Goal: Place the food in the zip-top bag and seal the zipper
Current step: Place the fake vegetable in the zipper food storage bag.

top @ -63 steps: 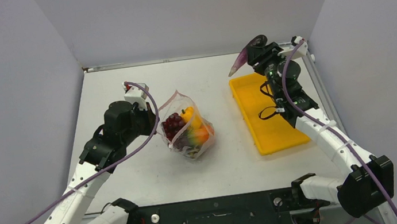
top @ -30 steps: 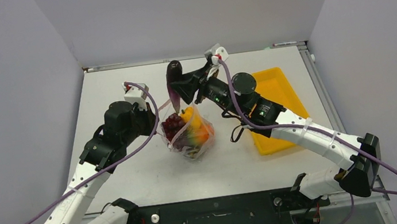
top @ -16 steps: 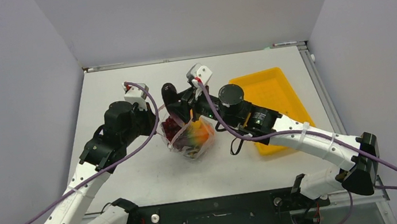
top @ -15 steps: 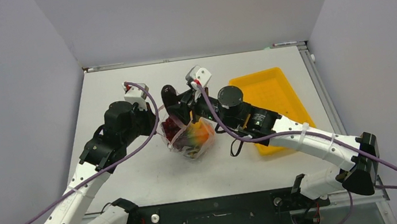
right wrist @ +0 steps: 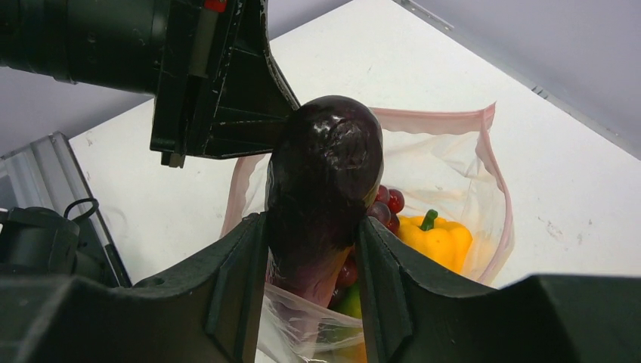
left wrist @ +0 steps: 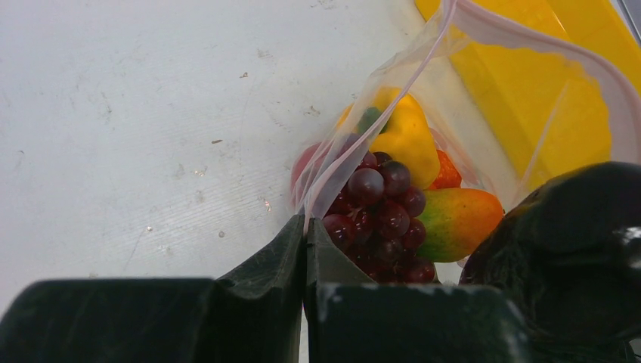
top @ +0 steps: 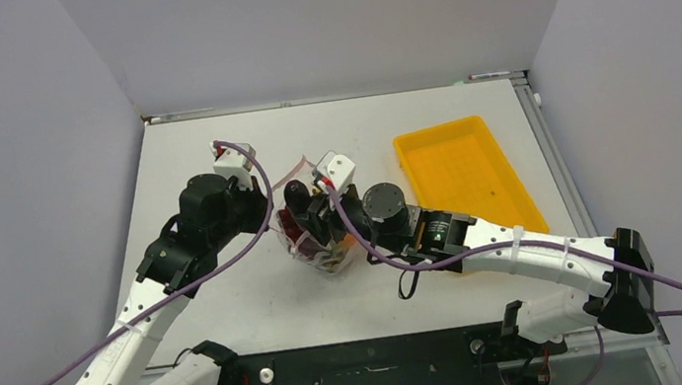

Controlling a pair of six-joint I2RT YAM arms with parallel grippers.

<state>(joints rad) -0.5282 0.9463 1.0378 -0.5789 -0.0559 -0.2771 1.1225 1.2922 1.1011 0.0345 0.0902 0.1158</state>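
Near the middle of the bench, a little toward its left edge, the zip-top bag stands mouth-up with the food heaped inside: a yellow bell pepper, a dark red grape bunch and an orange and green piece. The yellow tray lies apart, toward the right edge.

The left jaws are pressed together on the bag's lip at the side facing the left edge, and the film runs taut from them. The pinkish-red zipper curves round a wide-open mouth.

The right jaws pinch the eggplant across its middle, directly over that mouth. Its lower end seems to dip just past the near lip, though the plastic blurs exactly how far.

The eggplant looks glossy, rigid and probably light, so it should slip easily under a loose pinch. The grip across its thick belly suits it, and it ought to drop cleanly once the jaws part.

The bag is the awkward piece, thin, crinkly and limp. It will likely sag shut unless someone holds its lip, and the strip is the stiffest place to take it.

For sealing, I would take the zipper at one end and press along it. The pile sits high, so the food may bulge against the strip and hinder closing.
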